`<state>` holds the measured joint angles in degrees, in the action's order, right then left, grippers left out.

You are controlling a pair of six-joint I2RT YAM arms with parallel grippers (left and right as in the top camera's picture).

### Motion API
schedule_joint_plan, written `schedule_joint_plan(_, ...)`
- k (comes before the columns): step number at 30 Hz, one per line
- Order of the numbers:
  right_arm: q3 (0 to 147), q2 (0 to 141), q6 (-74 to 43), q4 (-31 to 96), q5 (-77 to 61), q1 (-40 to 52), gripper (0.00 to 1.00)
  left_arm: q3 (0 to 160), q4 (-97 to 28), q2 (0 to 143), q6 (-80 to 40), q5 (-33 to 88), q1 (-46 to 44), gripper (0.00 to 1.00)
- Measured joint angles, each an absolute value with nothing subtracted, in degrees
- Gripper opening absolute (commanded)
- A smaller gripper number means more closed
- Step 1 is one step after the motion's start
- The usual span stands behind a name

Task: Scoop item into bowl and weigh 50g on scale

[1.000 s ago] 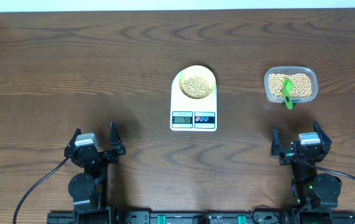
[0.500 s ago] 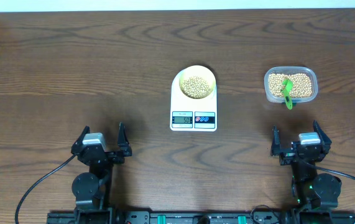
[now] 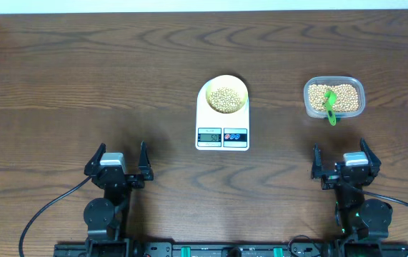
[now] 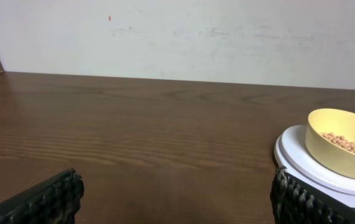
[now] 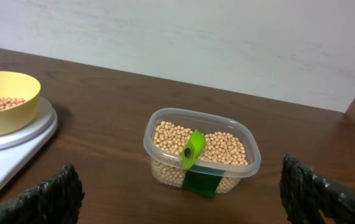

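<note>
Bowl [image 3: 223, 80] on scale [image 3: 222, 123] holds beans [image 3: 224, 99]; tub [image 3: 308, 98] (w/ green scoop [image 3: 329, 103]) has more.

Counter [image 3: 82, 71]: dark wood grain, smooth, semi-matt w/ soft sheen. Scale [image 3: 222, 123]: white plastic, smooth, slightly glossy. Bowl [image 3: 241, 87]: pale yellow, looks like plastic, smooth, matt-ish. Beans [image 3: 223, 98]: tan, smooth dry skins, matt. Tub [image 5: 252, 163]: clear thin plastic, glossy rim. Scoop [image 3: 329, 103]: bright green plastic, smooth. Left gripper [image 3: 123, 148] fingers [image 4: 40, 202]: black, rough bumpy texture, matt, prob. rubber. Wall [image 4: 227, 37]: off-white, matt, faint scuffs.
</note>
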<state>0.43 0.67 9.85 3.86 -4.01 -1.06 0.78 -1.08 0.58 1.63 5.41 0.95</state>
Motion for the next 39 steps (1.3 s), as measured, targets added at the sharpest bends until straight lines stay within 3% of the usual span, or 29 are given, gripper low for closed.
schedule_joint_plan(39, 0.43, 0.67, 9.85, 3.86, -4.01, -1.06, 0.99, 0.84, -1.3, 0.58, 1.96, 4.32, -0.51, 0.98)
